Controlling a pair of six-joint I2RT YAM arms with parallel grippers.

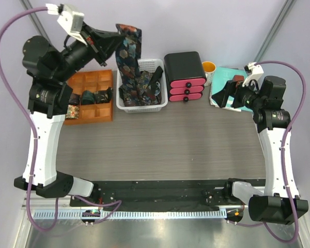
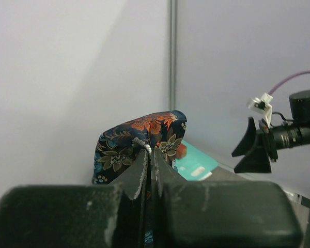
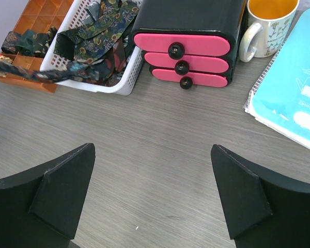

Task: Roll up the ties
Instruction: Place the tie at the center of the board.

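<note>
Risk: left gripper point(image 2: 150, 151) pinches hanging tie point(image 2: 129, 144) by thin fold, so it may slip or drag tangled ties point(image 3: 93, 31) from basket point(image 3: 121, 85); right gripper point(image 3: 151, 150) spread, empty.

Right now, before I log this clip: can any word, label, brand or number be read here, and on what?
No text can be read.
Teal booklet: small white print and diagrams, too small and blurred to read.
Mug: a printed pattern, no legible lettering.
Pink-fronted drawer unit: no text showing.
</note>
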